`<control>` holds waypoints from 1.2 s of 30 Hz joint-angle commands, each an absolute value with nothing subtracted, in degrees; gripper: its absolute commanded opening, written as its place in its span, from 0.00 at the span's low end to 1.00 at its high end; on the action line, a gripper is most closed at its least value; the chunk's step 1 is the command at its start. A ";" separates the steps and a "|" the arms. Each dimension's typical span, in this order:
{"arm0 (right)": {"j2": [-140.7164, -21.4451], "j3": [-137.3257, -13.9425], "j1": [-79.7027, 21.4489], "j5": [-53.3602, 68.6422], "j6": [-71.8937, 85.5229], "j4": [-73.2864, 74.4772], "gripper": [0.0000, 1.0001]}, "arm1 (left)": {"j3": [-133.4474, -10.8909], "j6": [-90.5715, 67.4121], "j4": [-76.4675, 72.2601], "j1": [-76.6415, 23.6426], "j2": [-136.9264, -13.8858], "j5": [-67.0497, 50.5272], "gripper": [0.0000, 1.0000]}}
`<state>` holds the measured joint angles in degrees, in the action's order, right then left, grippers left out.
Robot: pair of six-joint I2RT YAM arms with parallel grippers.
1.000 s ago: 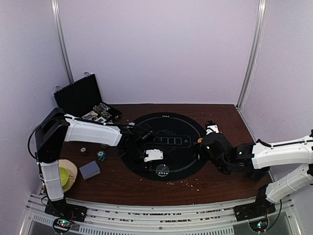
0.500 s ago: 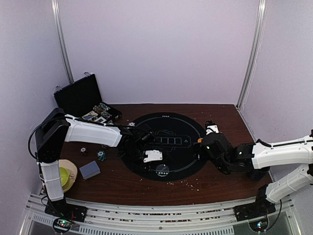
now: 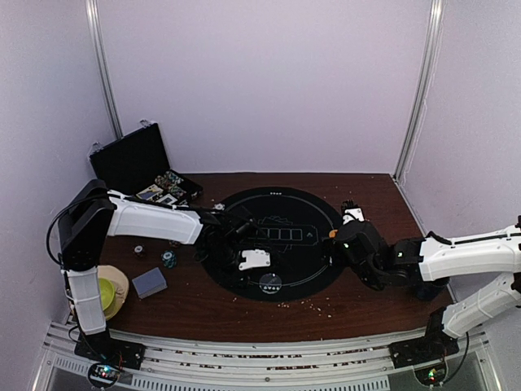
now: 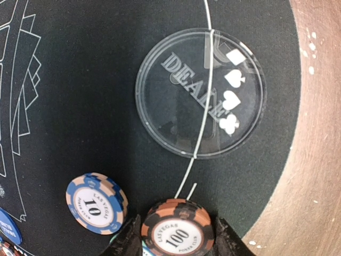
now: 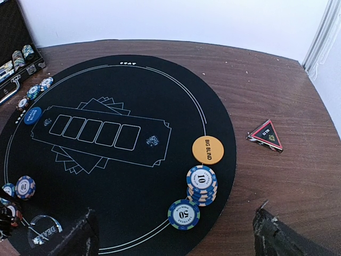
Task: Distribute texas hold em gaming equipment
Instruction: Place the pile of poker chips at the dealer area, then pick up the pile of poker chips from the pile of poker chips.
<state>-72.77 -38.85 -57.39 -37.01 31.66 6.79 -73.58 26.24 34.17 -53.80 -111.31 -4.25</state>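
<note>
Neither arm shows any shift against the view one second earlier. My left hand (image 4: pixel 176 242) brackets a black-and-orange striped round poker chip marked 100 (image 4: pixel 177 230) at the edge of the black round felt mat (image 4: pixel 80 80), near the clear round dealer disc (image 4: pixel 200 93); whether the fingers press on it, I cannot tell. My right hand (image 5: pixel 173 229) stands wide, holding nothing, near the orange round Big Blind disc (image 5: pixel 208 149).
</note>
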 commanded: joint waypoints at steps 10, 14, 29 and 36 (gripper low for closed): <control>-72.77 -39.86 -57.25 -36.75 31.48 6.50 1.00 | -73.91 26.44 34.72 -54.14 -107.00 -6.19 0.56; -72.66 -39.84 -57.30 -36.66 31.46 6.48 1.00 | -73.51 26.87 35.88 -53.98 -102.83 -6.68 0.60; -72.69 -39.87 -57.27 -35.94 31.03 6.24 1.00 | -65.62 21.87 35.63 -35.15 -85.02 0.10 0.98; -73.45 -40.01 -57.23 -35.71 30.98 6.16 1.00 | -62.04 17.94 35.42 -21.18 -81.82 0.06 0.98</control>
